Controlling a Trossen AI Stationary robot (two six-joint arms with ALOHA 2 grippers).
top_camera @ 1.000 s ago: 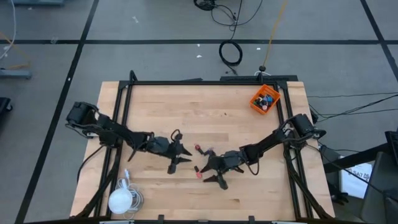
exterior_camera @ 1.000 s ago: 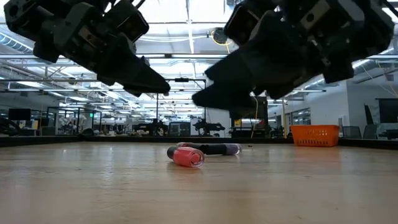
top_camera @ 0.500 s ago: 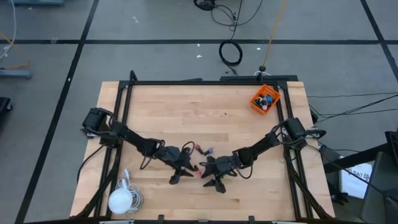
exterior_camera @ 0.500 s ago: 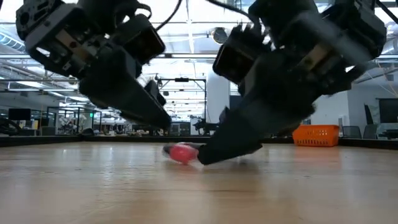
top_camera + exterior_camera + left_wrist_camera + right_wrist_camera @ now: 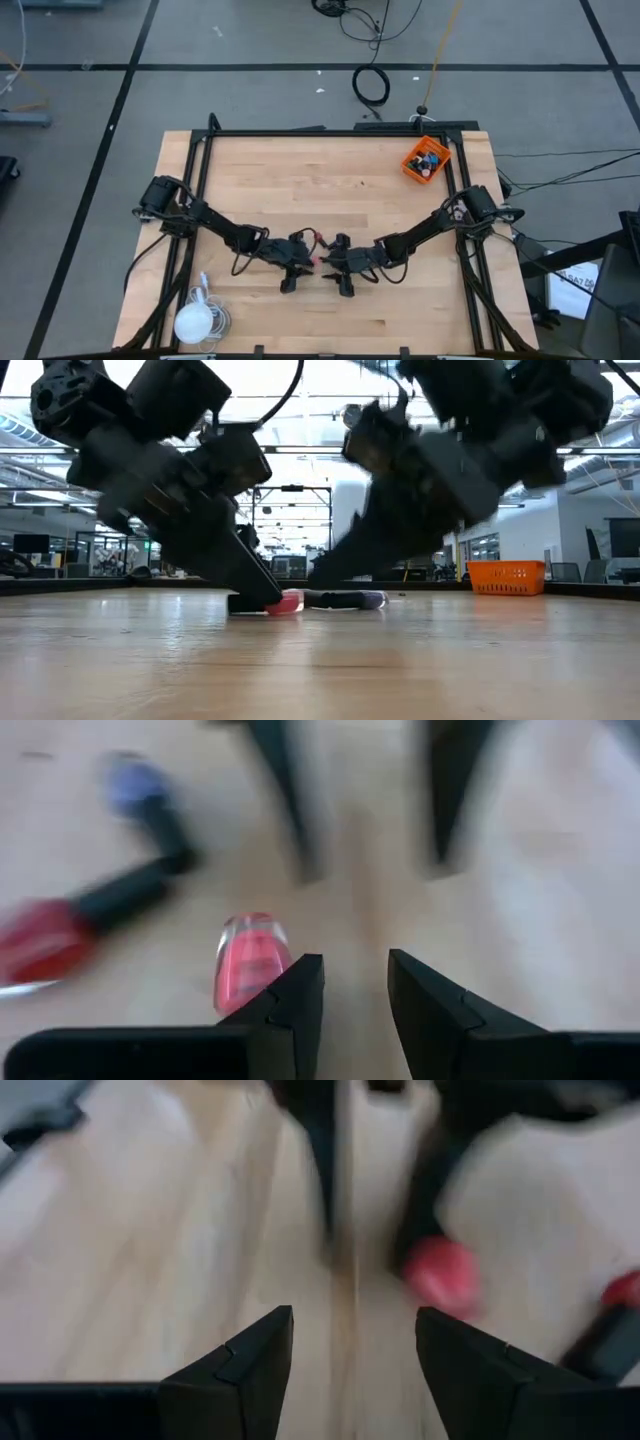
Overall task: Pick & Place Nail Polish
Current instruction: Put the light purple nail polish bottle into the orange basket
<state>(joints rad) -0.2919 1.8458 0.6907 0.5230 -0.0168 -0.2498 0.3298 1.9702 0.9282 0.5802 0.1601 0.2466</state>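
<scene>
Crowding pink bottle (image 5: 252,958) w/ both tools, mid-counter (image 5: 330,190).
L tool (image 5: 355,995) & R tool (image 5: 352,1342) both apart, empty; bottle lies beside L finger, not between.

My left arm reaches in from the table's left edge, stretched low toward the middle of the near half. My left gripper (image 5: 297,268) is down at the surface, its two fingers (image 5: 290,1005) parted by a narrow gap with nothing between them. My right arm comes in from the right edge, mirrored, also stretched low toward the centre. My right gripper (image 5: 338,270) sits just beside the left one, tips facing it. Its fingers (image 5: 250,1360) stand wider apart than the left pair, and the space between them is bare.
</scene>
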